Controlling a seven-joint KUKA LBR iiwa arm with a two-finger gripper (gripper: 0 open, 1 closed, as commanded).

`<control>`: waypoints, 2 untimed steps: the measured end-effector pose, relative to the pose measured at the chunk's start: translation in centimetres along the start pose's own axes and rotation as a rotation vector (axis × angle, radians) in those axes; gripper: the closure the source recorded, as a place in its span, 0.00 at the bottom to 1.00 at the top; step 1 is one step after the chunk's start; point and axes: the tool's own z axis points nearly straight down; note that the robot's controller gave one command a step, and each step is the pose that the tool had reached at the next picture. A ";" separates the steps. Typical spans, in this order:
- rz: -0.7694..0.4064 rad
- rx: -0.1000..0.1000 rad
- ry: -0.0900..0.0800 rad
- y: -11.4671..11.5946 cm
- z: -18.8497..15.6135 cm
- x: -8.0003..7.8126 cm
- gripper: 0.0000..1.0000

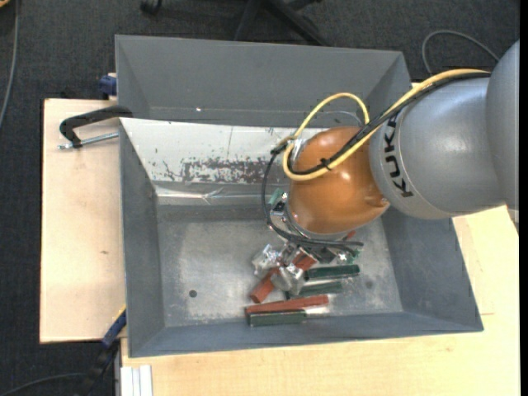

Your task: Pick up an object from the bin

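Silver arm (445,155) is reaching down into the grey metal bin (140,246).
Its jaws are hanging over a small heap by the bin's front wall, just above a reddish-brown rectangular block (264,288), beside a dark green flat bar (330,273); whether they are open or closed cannot be told.
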 end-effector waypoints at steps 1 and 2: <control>0.000 0.001 -0.001 0.0 -0.5 0.0 1.00; 0.000 -0.001 0.002 0.1 -1.2 0.0 1.00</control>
